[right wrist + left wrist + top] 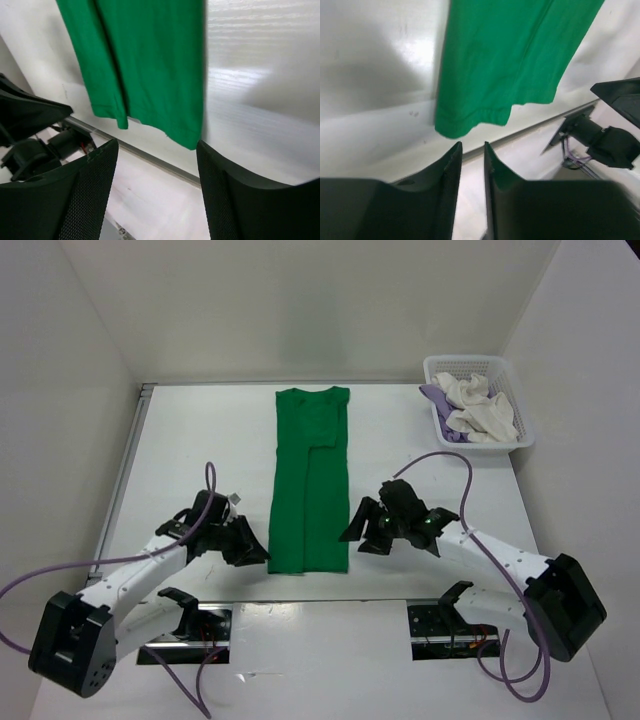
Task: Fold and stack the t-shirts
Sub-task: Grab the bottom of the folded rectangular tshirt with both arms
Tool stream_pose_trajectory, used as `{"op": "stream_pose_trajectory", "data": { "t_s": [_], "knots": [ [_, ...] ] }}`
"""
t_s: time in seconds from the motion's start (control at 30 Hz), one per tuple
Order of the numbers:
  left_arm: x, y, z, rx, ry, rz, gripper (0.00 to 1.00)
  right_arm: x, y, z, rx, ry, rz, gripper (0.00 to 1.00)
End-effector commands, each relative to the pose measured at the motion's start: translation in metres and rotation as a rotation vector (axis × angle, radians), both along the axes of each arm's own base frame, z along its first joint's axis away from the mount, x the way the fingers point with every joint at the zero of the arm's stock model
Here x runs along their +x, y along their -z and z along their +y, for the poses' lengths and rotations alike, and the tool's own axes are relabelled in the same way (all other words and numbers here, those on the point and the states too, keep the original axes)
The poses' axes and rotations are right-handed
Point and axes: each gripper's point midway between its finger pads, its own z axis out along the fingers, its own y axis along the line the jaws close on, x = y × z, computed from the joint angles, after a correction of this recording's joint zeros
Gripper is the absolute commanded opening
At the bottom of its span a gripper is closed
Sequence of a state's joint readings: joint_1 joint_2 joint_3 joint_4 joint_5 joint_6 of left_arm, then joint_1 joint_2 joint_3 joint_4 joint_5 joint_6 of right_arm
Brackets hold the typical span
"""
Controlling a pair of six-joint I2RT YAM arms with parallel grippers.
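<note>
Two-arm view: bright green cloth t-shirt (310, 480), folded into a long strip, lies mid-way across the white table (200, 440). Left gripper (472, 147) beside its near hem, narrowly parted, apparently empty. Right gripper (156, 145) opposite, spread wide, holding nothing.

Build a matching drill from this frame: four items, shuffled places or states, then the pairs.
Items
1. green t-shirt
2. white t-shirt
3. left gripper
4. right gripper

Places or states
A. jaws wide apart, empty
B. crumpled in the basket
C. jaws barely apart, empty
D. laid flat on the table as a long strip

Pairs: 1-D, 2-B, 3-C, 4-A
</note>
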State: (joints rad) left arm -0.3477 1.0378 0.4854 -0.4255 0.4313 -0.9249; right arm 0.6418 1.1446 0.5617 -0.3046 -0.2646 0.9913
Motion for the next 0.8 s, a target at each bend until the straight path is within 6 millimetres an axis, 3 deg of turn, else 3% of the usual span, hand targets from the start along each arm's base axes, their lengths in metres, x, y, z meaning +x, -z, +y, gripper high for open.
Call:
{"op": "stream_pose_trajectory", "data": {
  "t_s": [0.0,0.03,0.07,0.13,0.23,0.3,0.37,0.63,0.77],
  "knots": [
    [-0.013,0.000,-0.006,-0.078,-0.030,0.042,0.33,0.001,-0.003,-0.002,0.014,0.060,-0.001,0.66],
    [-0.013,0.001,-0.007,-0.084,-0.026,0.049,0.44,-0.001,0.002,-0.003,0.000,0.060,0.016,0.57],
    [-0.011,0.002,-0.008,-0.080,-0.026,0.060,0.53,-0.002,0.006,-0.005,-0.014,0.060,0.033,0.38],
    [-0.013,0.013,-0.006,-0.048,0.003,0.094,0.55,-0.011,0.021,-0.006,-0.028,0.053,0.088,0.29],
    [-0.017,0.021,-0.006,-0.038,0.021,0.133,0.53,-0.019,0.027,-0.004,-0.010,0.036,0.126,0.29],
    [-0.013,0.021,-0.003,-0.018,0.007,0.109,0.55,-0.021,0.026,0.001,0.022,0.033,0.121,0.36],
    [-0.013,0.023,-0.003,-0.022,0.000,0.109,0.55,-0.027,0.031,0.001,0.034,0.025,0.125,0.37],
    [-0.009,0.031,-0.003,-0.001,-0.007,0.135,0.55,-0.033,0.039,0.011,0.045,0.004,0.159,0.37],
    [-0.011,0.037,-0.001,0.018,-0.003,0.149,0.51,-0.033,0.047,0.017,0.020,-0.012,0.174,0.37]
  ]
}}
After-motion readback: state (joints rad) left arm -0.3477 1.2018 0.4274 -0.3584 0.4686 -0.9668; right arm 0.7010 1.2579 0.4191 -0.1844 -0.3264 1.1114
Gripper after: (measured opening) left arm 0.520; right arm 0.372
